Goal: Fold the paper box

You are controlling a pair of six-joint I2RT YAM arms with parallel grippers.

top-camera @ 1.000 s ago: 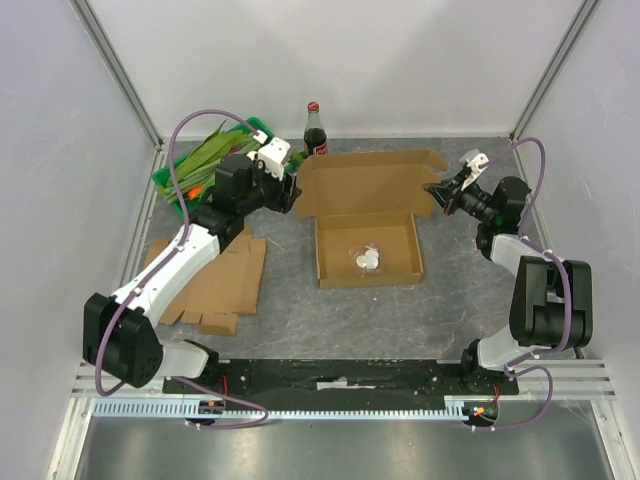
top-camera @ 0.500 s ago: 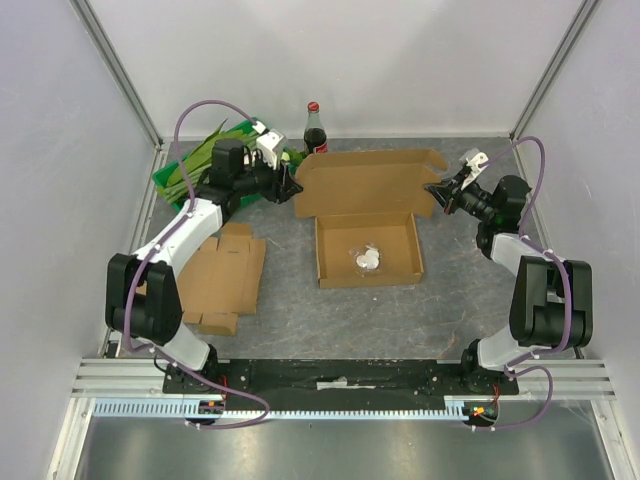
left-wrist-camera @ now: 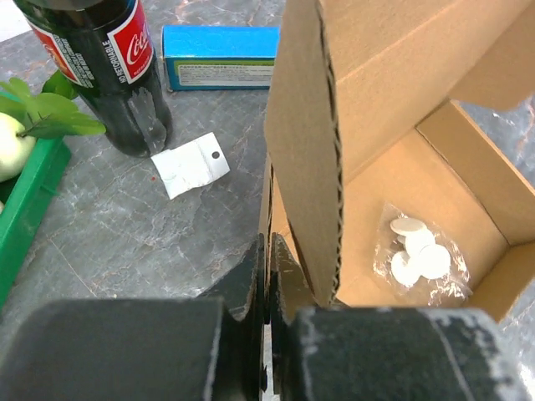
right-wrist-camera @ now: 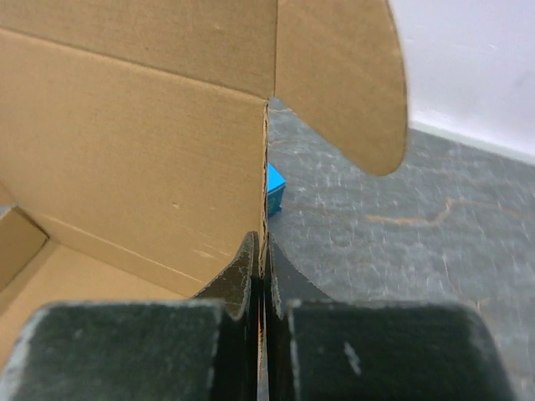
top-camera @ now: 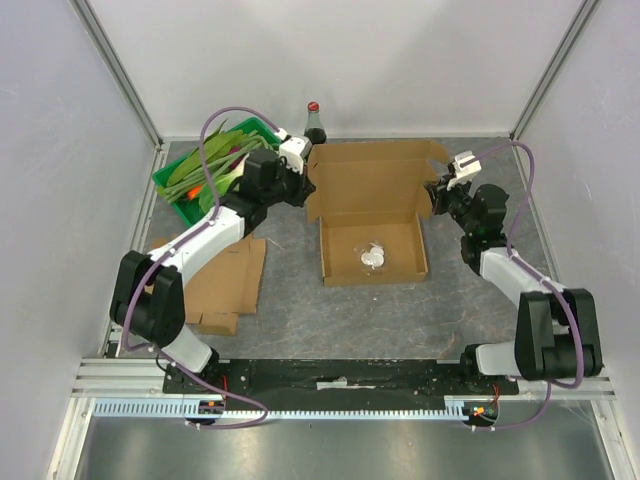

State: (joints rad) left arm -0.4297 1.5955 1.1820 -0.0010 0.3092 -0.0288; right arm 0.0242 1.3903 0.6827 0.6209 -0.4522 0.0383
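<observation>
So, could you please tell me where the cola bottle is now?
In the top view the cola bottle stands at the far edge of the table, left of centre, between the green tray and the cardboard box.

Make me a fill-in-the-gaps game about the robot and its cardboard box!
1. The little bag inside the paper box holds round discs coloured ___.
2. The left pincer and right pincer are both ___ on the box's lid.
3. The bottle has a cap coloured ___.
4. The leafy greens lie in a tray coloured ___.
Missing words: white; shut; red; green.
</observation>
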